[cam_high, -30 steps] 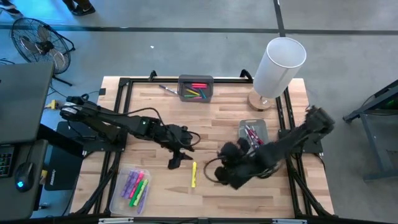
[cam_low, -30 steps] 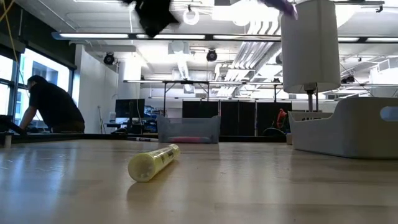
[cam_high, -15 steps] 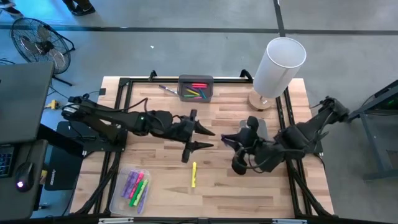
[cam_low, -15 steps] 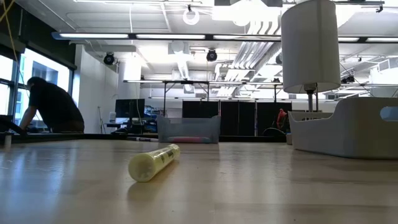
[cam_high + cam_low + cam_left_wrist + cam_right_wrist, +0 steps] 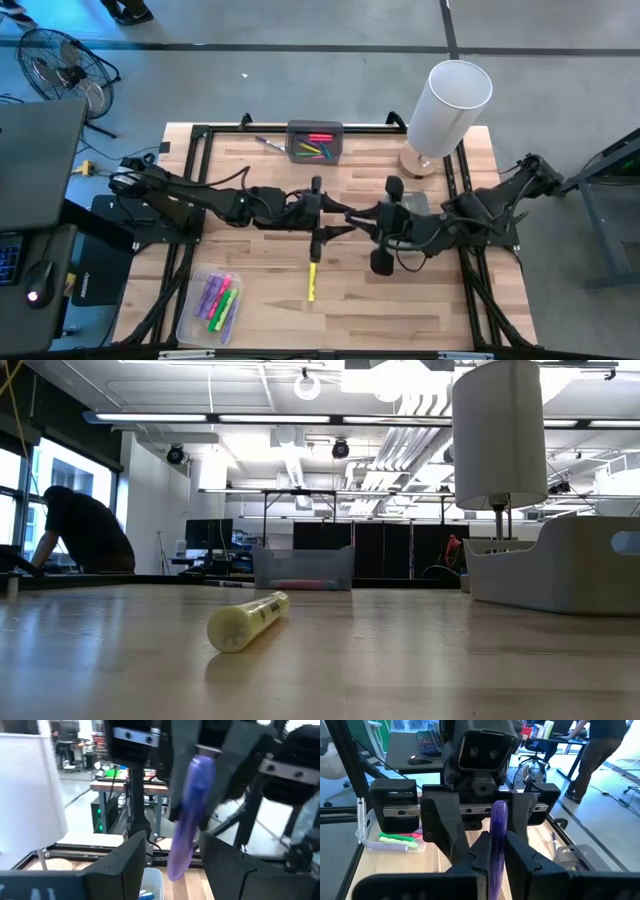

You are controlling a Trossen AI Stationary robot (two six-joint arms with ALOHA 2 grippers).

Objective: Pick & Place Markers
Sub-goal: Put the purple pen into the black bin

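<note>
A purple marker [image 5: 498,827] is up in the air over the middle of the table, between my two grippers. My right gripper [image 5: 495,857] is shut on it and points toward the table's left. My left gripper [image 5: 172,865] faces it, open. Its fingers stand on either side of the marker's free end [image 5: 177,862]; I cannot tell whether they touch it. In the high view the left gripper [image 5: 328,222] and right gripper [image 5: 362,218] meet nose to nose. A yellow marker [image 5: 311,279] lies flat on the wood [image 5: 245,622]. My right gripper pinches the purple marker's end nearest it [image 5: 496,851] between its two fingers [image 5: 470,857]. The fingers come level from the table's right. The marker sticks out forward along them, lifted clear of the table, with its free end between the left gripper's fingers.
A clear tray [image 5: 213,300] with pink, green and purple markers sits at the near left. A grey tray [image 5: 315,143] with markers stands at the far edge, a loose pen [image 5: 268,143] beside it. Another grey tray [image 5: 412,208] lies under the right arm. A white lamp [image 5: 450,100] stands far right.
My right gripper, holding the purple marker, has risen from the near part of the table, moved toward the far edge and turned to point left. My left gripper has lifted, moved right and turned level to face it. Both have left the low view.
</note>
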